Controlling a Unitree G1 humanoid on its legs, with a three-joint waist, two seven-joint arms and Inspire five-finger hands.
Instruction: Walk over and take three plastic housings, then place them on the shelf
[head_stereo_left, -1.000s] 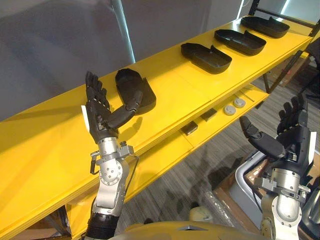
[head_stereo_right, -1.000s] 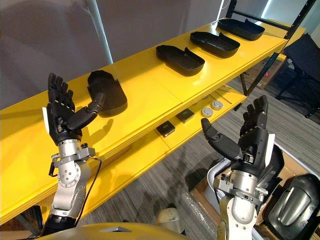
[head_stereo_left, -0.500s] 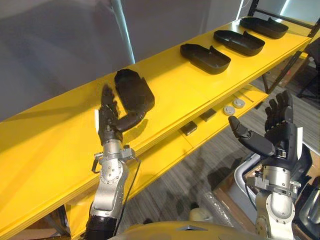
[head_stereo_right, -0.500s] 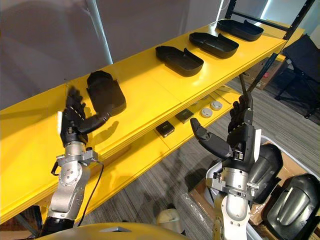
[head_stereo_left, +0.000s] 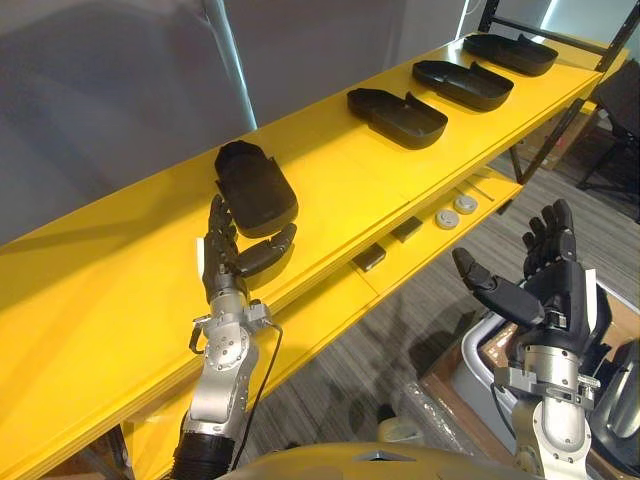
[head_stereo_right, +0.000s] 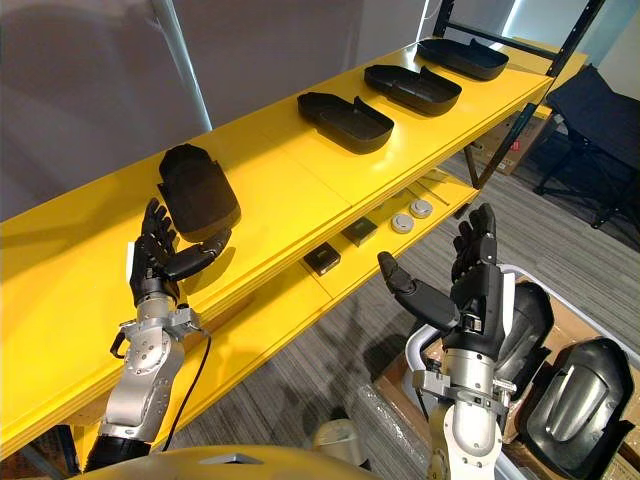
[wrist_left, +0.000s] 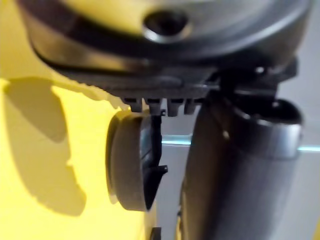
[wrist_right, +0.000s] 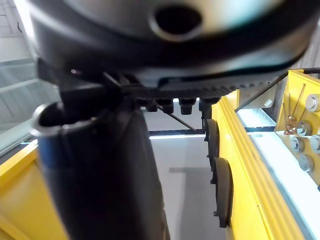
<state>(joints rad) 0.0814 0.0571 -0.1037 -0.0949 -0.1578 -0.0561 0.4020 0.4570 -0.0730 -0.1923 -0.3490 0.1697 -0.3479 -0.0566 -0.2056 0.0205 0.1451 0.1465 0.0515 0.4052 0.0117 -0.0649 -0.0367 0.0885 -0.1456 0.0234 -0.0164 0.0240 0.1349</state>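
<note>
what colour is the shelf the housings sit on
Bright yellow shelf, clearest in the left eye view.

Head stereo overlooking shelf, wrist cameras close

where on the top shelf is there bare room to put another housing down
Widest bare patch: top shelf left of the left hand and nearest housing. Another lies between that housing and the second housing. Past it, the far housings crowd close together.

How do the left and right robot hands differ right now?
The left robot hand is at the front edge of the shelf; the right robot hand is over the floor, clear of it. The left is beside the nearest housing; the right is far from every shelved one. Both are open and empty.
</note>
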